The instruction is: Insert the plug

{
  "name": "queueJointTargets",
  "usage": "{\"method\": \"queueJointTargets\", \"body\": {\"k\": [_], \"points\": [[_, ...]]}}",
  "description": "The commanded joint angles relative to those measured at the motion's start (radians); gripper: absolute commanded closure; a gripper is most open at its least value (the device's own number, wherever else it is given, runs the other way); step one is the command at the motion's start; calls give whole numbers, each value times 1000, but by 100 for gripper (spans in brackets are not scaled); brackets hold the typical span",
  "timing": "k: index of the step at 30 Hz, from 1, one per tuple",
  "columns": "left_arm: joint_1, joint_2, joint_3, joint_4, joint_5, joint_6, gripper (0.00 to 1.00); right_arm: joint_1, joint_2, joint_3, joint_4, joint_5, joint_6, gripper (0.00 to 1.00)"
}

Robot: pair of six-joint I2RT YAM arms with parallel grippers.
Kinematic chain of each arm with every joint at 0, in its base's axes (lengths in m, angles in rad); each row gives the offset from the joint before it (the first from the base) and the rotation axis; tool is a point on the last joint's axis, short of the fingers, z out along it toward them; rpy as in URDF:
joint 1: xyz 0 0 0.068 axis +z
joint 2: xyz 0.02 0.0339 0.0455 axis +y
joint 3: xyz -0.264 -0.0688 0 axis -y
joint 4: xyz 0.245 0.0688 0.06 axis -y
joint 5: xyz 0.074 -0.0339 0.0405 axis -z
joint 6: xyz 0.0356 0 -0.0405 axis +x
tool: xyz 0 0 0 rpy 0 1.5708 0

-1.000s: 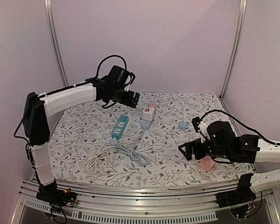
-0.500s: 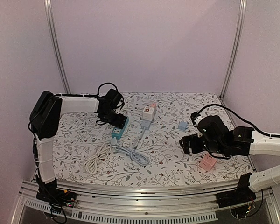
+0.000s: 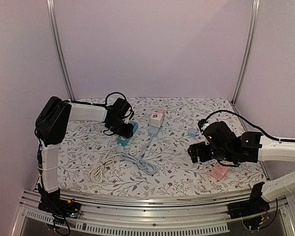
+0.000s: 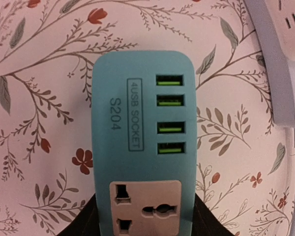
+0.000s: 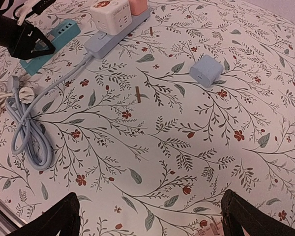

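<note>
Floral tablecloth [image 3: 187, 162]: left hand [image 4: 145, 222] clasps teal power strip [image 4: 137, 123], grey strip [image 4: 285, 73] beside; right hand [image 5: 152, 216] wide open, empty.

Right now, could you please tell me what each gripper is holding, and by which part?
The left gripper clamps the teal power strip by its long sides, at the universal-socket end. The right gripper is open, holding nothing.

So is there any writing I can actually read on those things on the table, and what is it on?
"4USB SOCKET": printed inside a box outline on the teal plastic power strip, seen in the left wrist view.
"S204": on the same strip, right beside that box.
White cube-shaped adapter: it has a reddish mark on top, too blurred to read.
Nothing else in these views is legible.
</note>
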Motion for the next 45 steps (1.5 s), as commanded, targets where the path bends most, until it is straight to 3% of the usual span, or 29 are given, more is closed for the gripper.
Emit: {"method": "queueJointTargets", "body": {"k": [1,5,9,13,22,29,36,39,45], "points": [[7,-17,-11,32,-27,11,77,-3,8,25,-13,-2,2,1],[7,-121,-49,91,-94,33,84,-1,8,27,-7,-9,-1,1],[14,-259,-95,159,-260,69,85,-1,8,28,-3,-20,-6,1],[16,-414,-153,257,-279,109,86,-1,2,28,0,-21,-11,1],[10,-596,-161,194,-416,193,85,10,-7,31,2,-27,-14,1],[-11,-796,-122,180,-325,215,85,15,-4,37,10,-27,-12,1],[-123,-835,-112,159,-553,334,85,25,11,42,9,-26,-12,1],[-146,-816,-133,107,-442,311,83,26,7,44,8,-21,-14,1],[-301,-675,-224,133,-299,307,82,28,5,47,-3,-13,-16,1]]}}
